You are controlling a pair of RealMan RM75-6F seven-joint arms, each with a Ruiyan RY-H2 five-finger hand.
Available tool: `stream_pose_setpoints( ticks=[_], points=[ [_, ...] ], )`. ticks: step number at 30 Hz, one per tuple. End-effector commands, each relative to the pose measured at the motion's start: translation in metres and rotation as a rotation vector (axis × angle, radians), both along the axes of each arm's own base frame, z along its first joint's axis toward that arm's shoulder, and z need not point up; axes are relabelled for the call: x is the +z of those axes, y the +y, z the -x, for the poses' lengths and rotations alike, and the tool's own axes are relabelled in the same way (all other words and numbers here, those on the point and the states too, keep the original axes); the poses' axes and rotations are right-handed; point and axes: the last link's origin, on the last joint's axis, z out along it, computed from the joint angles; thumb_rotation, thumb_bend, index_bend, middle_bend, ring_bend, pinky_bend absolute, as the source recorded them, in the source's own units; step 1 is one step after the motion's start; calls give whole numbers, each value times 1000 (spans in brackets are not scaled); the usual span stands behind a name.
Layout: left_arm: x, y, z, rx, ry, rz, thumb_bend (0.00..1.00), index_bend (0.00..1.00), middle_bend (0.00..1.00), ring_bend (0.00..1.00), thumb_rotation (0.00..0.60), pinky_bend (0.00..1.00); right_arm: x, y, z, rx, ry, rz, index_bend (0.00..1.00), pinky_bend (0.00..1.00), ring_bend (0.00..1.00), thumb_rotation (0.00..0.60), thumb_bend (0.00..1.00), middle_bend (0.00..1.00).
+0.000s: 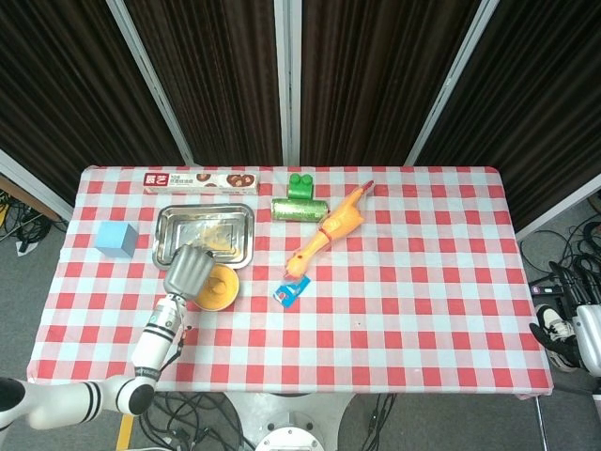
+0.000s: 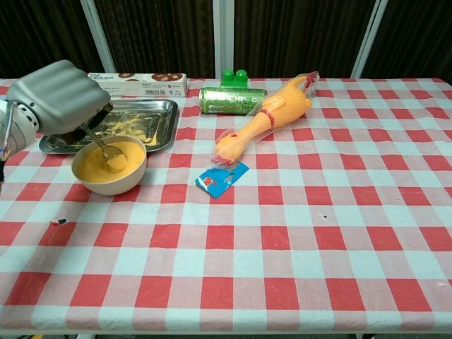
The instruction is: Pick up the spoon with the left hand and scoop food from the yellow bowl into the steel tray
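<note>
A red-and-white checked surface before dark curtains. The left robot hand grips a spoon, its tip dipped in the yellow bowl, just near of the steel tray.

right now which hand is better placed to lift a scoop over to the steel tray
Left. The left hand already holds the metal spoon, its tip in the yellow bowl beside the steel tray. The right hand is only partly in view, at the right edge.
</note>
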Motion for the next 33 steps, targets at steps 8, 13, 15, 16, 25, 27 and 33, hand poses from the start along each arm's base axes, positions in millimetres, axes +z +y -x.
stream_pose_setpoints(
  ticks=[8, 13, 15, 16, 25, 27, 33],
  points=[
    [10, 12, -2, -31, 43, -29, 413, 735, 960, 933, 600, 963, 0, 0, 0, -1, 2, 1, 0, 35, 0, 600, 157, 121],
    [-5, 5, 4, -134, 191, -76, 413, 735, 961, 933, 600, 963, 0, 0, 1, -11, 5, 2, 0, 35, 0, 600, 156, 121],
    [-12, 1, 6, -186, 251, -99, 414, 735, 961, 934, 600, 963, 0, 0, 1, -13, 4, 2, 0, 35, 0, 600, 156, 121],
    [-14, -1, 8, -207, 274, -108, 414, 735, 961, 934, 600, 963, 0, 0, 1, -13, 5, 3, 0, 35, 0, 600, 156, 121],
    [-29, -14, 10, -251, 306, -138, 414, 735, 961, 935, 600, 964, -1, 0, 0, -11, 5, 2, 0, 35, 0, 600, 155, 124],
    [-32, -17, 10, -248, 305, -129, 415, 735, 961, 935, 600, 963, -1, 0, -1, -10, 4, 4, 0, 35, 0, 600, 155, 124],
    [-34, -20, 10, -193, 216, -74, 416, 735, 961, 936, 600, 963, -1, 1, -1, -9, 3, 5, 0, 35, 0, 600, 155, 124]
  ],
)
